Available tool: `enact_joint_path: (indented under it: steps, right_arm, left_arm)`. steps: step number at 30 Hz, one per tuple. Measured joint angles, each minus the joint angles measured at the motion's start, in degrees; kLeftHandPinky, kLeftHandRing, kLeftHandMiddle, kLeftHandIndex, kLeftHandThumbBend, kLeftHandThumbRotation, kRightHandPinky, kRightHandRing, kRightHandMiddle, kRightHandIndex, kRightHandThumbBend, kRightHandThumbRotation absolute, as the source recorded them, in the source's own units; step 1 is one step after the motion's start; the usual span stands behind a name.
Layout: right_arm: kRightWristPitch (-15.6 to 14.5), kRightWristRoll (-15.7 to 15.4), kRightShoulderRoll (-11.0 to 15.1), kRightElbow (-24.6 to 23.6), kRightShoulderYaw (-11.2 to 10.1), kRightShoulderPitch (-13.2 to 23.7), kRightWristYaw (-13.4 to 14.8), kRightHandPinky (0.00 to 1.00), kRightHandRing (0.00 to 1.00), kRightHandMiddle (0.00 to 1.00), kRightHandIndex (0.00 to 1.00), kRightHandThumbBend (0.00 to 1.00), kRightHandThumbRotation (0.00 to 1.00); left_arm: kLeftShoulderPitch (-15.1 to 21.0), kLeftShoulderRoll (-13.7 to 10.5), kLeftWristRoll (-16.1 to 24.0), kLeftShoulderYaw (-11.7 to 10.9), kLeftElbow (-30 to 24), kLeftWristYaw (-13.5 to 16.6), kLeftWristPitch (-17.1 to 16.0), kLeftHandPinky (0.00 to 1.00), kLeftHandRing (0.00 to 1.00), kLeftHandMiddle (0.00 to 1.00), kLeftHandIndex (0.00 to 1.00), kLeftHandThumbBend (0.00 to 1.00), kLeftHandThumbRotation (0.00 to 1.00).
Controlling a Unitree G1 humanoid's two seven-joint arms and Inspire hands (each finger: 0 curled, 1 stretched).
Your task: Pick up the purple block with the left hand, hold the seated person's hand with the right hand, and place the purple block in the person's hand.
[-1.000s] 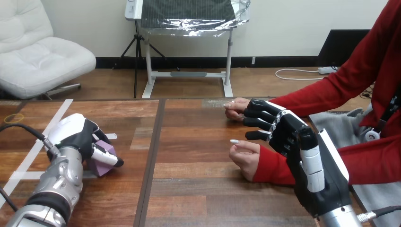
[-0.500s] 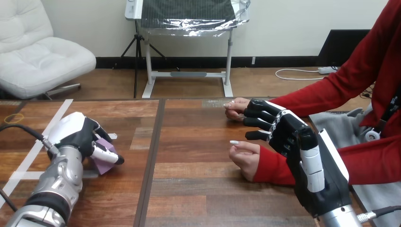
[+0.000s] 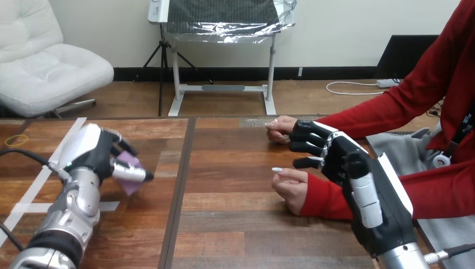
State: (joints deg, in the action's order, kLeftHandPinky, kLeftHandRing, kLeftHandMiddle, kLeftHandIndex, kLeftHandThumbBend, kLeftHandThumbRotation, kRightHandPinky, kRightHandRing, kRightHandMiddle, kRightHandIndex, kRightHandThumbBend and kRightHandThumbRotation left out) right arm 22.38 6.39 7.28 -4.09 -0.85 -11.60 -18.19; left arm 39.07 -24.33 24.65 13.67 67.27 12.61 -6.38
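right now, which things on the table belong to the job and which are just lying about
Part of the job:
purple block, pinched in the left robot hand
right robot hand, open, between the person's nearer hand and the person's farther hand

Just lying about:
white tape strips, stuck flat on the table

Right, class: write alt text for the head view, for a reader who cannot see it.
The robot's left hand grips a purple block at the left of the wooden table. At right, its open right hand sits between a person's farther hand and nearer hand.
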Motion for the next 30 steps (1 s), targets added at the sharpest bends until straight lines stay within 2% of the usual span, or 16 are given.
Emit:
enact_joint_path:
  steps: [8,14,22,30]
  right_arm:
    - [0.2,-4.5,0.1,0.4,-0.6,0.2,2.9,0.65,0.74,0.76,0.76,0.71,0.87]
    - [2.2,-7.2,0.5,2.5,-1.3,1.2,4.2,0.66,0.74,0.76,0.76,0.70,0.83]
    - [3.7,-8.5,2.9,5.8,-1.9,3.5,4.3,0.68,0.76,0.78,0.77,0.71,0.75]
    - [3.8,-9.5,6.1,7.9,-2.5,6.2,4.3,0.67,0.76,0.79,0.77,0.72,0.67]
  left_arm:
    - [-2.6,0.0,-2.6,-2.8,-6.1,1.4,-3.2,0.39,0.44,0.49,0.49,0.66,0.00]
    - [-4.8,0.2,-4.8,-4.7,-11.7,1.5,-4.7,0.38,0.42,0.47,0.48,0.65,0.00]
    - [-8.4,0.8,-7.0,-7.0,-18.5,2.1,-7.3,0.35,0.39,0.44,0.46,0.66,0.00]
    - [-12.2,1.9,-8.7,-9.0,-25.3,2.6,-9.2,0.33,0.38,0.42,0.45,0.66,0.00]
